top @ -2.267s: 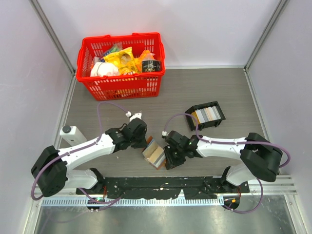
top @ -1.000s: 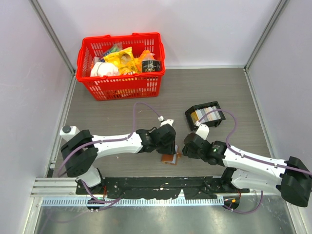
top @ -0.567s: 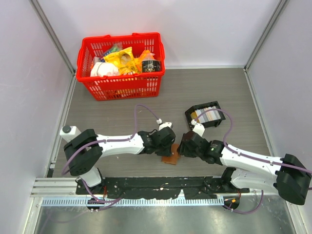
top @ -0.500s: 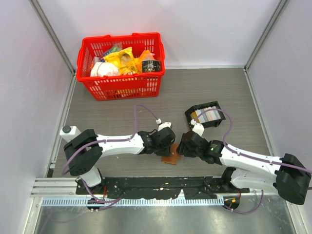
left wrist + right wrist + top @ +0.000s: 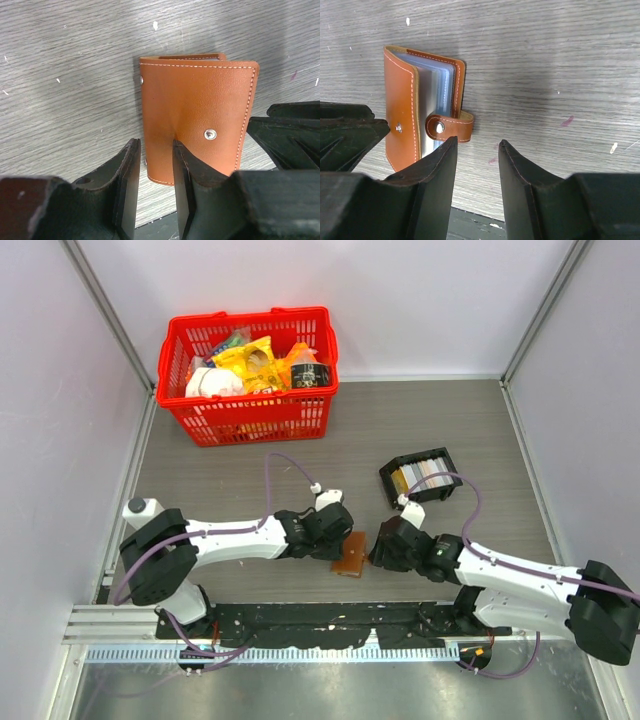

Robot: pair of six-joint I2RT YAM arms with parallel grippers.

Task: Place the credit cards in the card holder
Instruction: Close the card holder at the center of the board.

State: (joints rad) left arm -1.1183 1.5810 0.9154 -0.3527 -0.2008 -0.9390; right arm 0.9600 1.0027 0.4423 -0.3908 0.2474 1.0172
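Both sets of jaws stood parted with nothing between them: the left gripper (image 5: 154, 187) had a narrow gap over the near left edge of the card holder (image 5: 197, 117), and the right gripper (image 5: 476, 182) had a somewhat wider gap over bare wood grain just beside the holder's snap tab (image 5: 449, 127). The card holder lay folded on the table, a brown leather piece with pale stitching and a metal stud on its cover, its clear inner sleeves showing at the open edge in the right wrist view (no card could be made out in them from there). From overhead it lay between the two grippers, near the front edge of the table, with the left gripper (image 5: 330, 530) close on its left and the right gripper (image 5: 385, 548) close on its right. The left wrist view caught the dark fingers of the other arm at the holder's right edge, though contact could not be judged. Further back and to the right sat a small black tray (image 5: 392, 483) with the credit cards (image 5: 422, 473) standing in a row inside it, yellow-orange, white and grey. A red basket (image 5: 250, 417) full of packaged goods stood at the far left of the table.
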